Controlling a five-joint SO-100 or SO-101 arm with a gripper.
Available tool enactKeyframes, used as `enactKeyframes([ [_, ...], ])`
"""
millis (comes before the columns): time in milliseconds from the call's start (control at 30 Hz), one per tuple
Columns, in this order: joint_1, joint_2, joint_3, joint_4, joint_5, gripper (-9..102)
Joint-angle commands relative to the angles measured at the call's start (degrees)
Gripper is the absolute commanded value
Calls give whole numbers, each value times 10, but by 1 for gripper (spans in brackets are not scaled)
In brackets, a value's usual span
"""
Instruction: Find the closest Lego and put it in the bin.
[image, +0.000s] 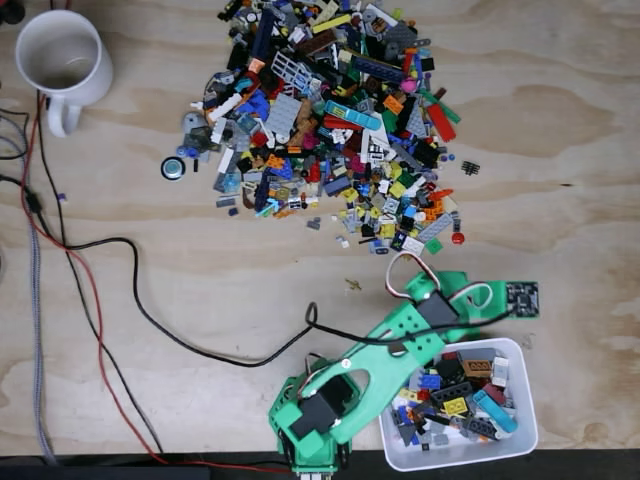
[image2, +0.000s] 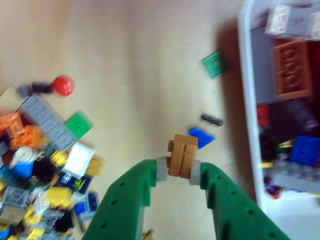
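Gripper: green two-finger gripper (image: 507, 298) (image2: 178, 172), fingers closed on a small piece at their tips.
Lego: small brick, at the fingertips, hidden in the fixed view; it looks blurred and tan-brown in the wrist view (image2: 182, 155).
Bin: small white plastic rectangular tub (image: 531, 405) (image2: 247, 100), holding mixed bricks.
Pile: loose multicoloured bricks (image: 330, 120), well apart from the bin.
Surface: pale plywood table (image: 560, 120).

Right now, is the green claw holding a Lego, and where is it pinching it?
Yes. In the wrist view the gripper pinches a small tan-brown Lego piece by its lower end, one fingertip on each side.
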Motion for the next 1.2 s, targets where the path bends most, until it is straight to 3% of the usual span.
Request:
enactKeyframes([
  [0, 111, 66, 11, -21, -69, 4],
  [267, 232, 109, 91, -56, -163, 4],
  [400, 265, 128, 134, -82, -196, 9],
  [667, 230, 178, 155, -120, -237, 18],
  [767, 175, 223, 163, -136, -255, 18],
  [967, -41, 284, 186, -112, -287, 18],
  [1167, -224, 297, 235, -101, -252, 18],
])
